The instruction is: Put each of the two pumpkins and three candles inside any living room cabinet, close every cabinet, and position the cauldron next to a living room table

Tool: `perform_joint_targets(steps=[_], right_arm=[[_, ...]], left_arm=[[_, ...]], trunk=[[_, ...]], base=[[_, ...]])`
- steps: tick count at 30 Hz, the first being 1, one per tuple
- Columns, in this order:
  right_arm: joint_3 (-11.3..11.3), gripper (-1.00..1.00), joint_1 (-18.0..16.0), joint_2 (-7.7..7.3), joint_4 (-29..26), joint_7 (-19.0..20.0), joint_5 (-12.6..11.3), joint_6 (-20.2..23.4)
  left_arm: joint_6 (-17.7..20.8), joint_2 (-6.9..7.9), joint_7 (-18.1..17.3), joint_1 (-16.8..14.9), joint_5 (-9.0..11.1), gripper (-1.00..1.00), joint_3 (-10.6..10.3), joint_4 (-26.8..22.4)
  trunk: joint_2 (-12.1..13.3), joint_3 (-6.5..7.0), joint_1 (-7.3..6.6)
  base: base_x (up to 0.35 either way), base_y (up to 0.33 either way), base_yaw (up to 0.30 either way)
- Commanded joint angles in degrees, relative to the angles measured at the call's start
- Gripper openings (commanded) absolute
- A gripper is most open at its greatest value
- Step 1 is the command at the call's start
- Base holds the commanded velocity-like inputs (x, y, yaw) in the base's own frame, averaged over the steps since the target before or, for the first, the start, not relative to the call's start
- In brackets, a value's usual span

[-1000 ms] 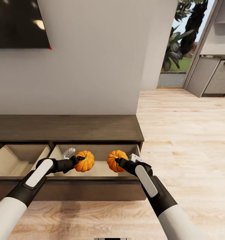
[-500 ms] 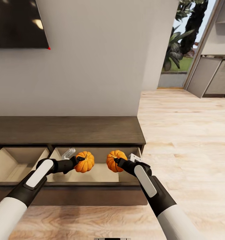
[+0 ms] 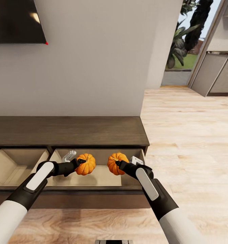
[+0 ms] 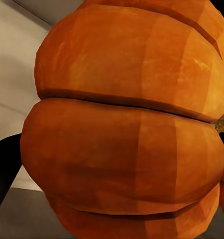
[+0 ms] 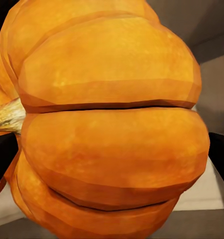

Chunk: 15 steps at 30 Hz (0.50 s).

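While wrists see pumpkins [image 4: 127,129], head shows cabinet [image 3: 66,130]

Noted at 11 o'clock of the head view: dark wall-mounted screen [image 3: 16,20], small red light at its lower corner. Plain pale wall [image 3: 93,67] behind. Light wood plank floor [image 3: 191,135] running from 3 o'clock toward 6 o'clock. At 1 o'clock, open doorway with green plants [image 3: 181,40] and lawn outside. At 2 o'clock, grey kitchen units [image 3: 217,73] against the far wall, fronts closed.
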Motion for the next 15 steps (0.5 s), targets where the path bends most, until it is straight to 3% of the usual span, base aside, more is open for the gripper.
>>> perform_joint_targets(steps=[1,4,9,15], right_arm=[[0.1,-1.00,-0.1,0.00,-0.1,-0.6,-0.7,-0.1],[0.1,-1.00,-0.3,0.01,-0.1,-0.7,-0.6,0.0],[0.5,-1.00,-0.4,0.06,-0.1,-1.3,-0.6,0.0],[1.1,-1.00,-0.6,0.09,0.0,-1.9,-0.6,0.0]], left_arm=[[-0.1,0.05,0.6,0.0,0.7,-1.00,-0.1,-0.1],[-0.1,0.07,0.6,0.0,0.7,-1.00,-0.1,-0.1],[-0.1,0.07,0.6,0.0,0.7,-1.00,-0.1,-0.1],[-0.1,0.07,0.6,0.0,0.7,-1.00,-0.1,-0.2]], trunk=[[0.0,-0.06,-0.02],[0.0,-0.06,-0.02],[-0.1,-1.16,0.11],[-0.1,-1.16,0.11]], base=[[0.000,0.000,0.000],[0.000,0.000,0.000],[0.000,0.000,0.000],[0.000,0.000,0.000]])
